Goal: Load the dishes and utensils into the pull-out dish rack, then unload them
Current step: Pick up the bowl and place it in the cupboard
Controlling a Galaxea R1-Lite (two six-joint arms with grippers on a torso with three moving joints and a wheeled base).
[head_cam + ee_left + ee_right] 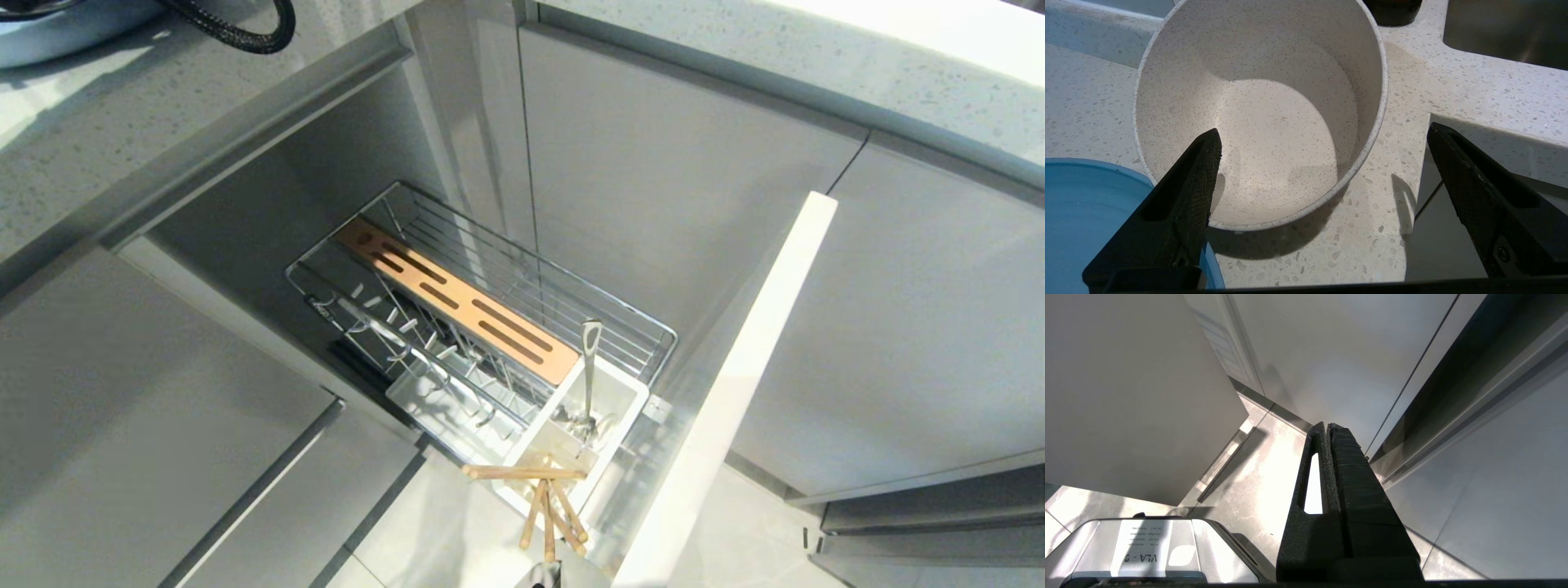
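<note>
The pull-out dish rack [522, 278] stands drawn out of the cabinet, with its pale front panel [735, 392] nearest me. Its white caddy [629, 408] holds the upright silver utensil [589, 367] and the wooden chopsticks [547, 498], one of which lies crosswise. No dish is in the wire basket. On the speckled counter [1412, 81] sit the cream bowl [1261, 122] and, beside it, the light-blue plate [1086, 212]. My left gripper [1325, 130] is open over the bowl's rim, one finger [1196, 183] inside the bowl, the other [1474, 192] beyond the counter edge. My right gripper [1328, 425] hangs shut, holding nothing.
A sink [1506, 28] lies just beyond the bowl, and a dark object [1392, 10] stands at the counter's far side. The rack's wooden slotted strip [457, 310] and metal pegs [392, 327] are bare. Grey cabinet doors flank the rack. My own base [1147, 547] is below the right arm.
</note>
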